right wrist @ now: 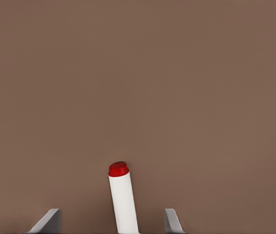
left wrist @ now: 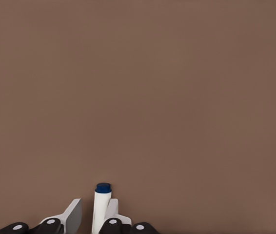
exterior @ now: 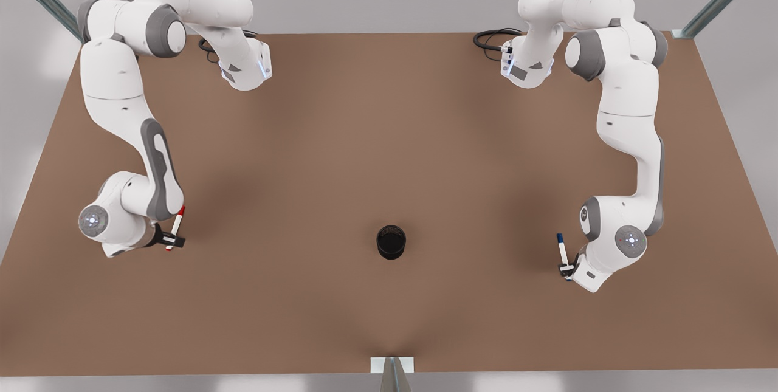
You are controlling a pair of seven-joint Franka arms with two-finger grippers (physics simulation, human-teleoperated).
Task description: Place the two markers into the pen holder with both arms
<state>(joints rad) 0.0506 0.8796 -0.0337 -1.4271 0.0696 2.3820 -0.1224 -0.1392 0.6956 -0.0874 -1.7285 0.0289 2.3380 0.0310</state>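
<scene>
On the brown table point(exterior: 389, 331) we have a marker between the still open fingers of each gripper, the left gripper point(exterior: 566, 270) straddling the blue marker point(exterior: 563, 252) and the right gripper point(exterior: 172, 239) the red marker point(exterior: 176, 226), both well apart from the holder point(exterior: 391, 242) standing between them.

The table point(exterior: 389, 155) looks matt and smooth; the arms' point(exterior: 632, 106) shells look like glossy white plastic, and the cup point(exterior: 391, 242) matt black.
</scene>
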